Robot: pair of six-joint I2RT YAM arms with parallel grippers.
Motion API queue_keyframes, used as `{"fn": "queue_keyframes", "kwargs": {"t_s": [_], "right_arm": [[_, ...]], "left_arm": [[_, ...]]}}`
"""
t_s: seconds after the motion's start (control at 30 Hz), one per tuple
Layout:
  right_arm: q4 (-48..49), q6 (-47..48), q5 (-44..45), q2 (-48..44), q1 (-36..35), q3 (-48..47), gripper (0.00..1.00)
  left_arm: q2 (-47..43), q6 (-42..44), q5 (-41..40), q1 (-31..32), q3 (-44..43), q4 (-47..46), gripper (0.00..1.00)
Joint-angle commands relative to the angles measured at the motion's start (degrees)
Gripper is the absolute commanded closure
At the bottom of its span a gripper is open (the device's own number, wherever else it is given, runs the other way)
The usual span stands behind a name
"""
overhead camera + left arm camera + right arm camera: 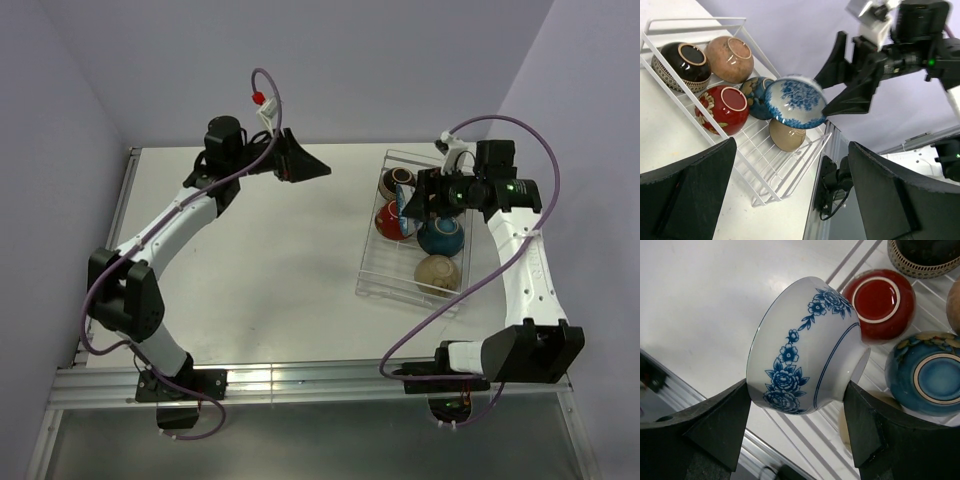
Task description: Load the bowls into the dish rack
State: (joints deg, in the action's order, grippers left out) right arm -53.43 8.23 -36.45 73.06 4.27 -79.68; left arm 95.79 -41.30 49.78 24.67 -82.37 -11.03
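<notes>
**A:** Start big. What is on the tabletop [260, 260]?

**B:** A white wire dish rack [366, 262] sits along the right edge, toward the far right corner. Five bowls lie in it, mouths down. The black patterned bowl [681, 65] and the tan bowl [730, 57] are at the far end. The red bowl [722, 107] and the dark blue bowl [754, 95] come next. The beige bowl [787, 137] is nearest the near edge.

**A:** And the sixth?

**B:** The blue-patterned white bowl [805, 350] is in the air above the rack, roughly over the red bowl. It is tipped on its side and touches none of the others. The right gripper [797, 390] is clamped on it, one finger at its rim and the other at its foot.

**A:** The other arm?

**B:** The left gripper [792, 150] hangs over the far middle of the table with its fingers spread wide and nothing between them. It points toward the rack.

**A:** So which step is this?

**B:** I judge it to be the placing of the last bowl, since the rest are racked.

**A:** What does the next move call for?

**B:** There looks to be bare grid at the rack's near end, beside the beige bowl. The right arm would need to bring the bowl there and turn it mouth-down like the others. Then it lowers without knocking the red or blue bowl, and lets go only once the rim rests on the wires.
</notes>
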Motion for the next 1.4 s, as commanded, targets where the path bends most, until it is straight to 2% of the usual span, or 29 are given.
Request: {"fn": "queue_keyframes", "kwargs": {"t_s": [0.0, 0.23, 0.53, 0.97, 1.37], "right_arm": [[-4.3, 11.3, 1.5, 2.6, -1.7, -4.6, 1.00], [-11.9, 23.7, 3.0, 8.4, -4.0, -9.2, 1.00], [-14.7, 31.9, 10.9, 11.7, -10.5, -9.9, 1.00], [-9.0, 37.5, 22.9, 13.9, -17.1, -7.2, 1.00], [-6.6, 38.1, 26.8, 15.4, -21.9, -1.6, 1.00]], "left_arm": [[-3.8, 0.6, 2.3, -2.0, 2.5, 0.4, 0.00], [-7.0, -2.6, 3.7, -4.6, 5.1, -2.5, 0.00], [-8.1, -2.4, 4.5, -6.4, 5.6, -1.5, 0.01], [-8.7, 0.3, 4.6, -7.1, 4.4, 2.1, 0.00], [-8.6, 0.7, 4.5, -7.4, 3.7, 3.8, 0.00]]}}
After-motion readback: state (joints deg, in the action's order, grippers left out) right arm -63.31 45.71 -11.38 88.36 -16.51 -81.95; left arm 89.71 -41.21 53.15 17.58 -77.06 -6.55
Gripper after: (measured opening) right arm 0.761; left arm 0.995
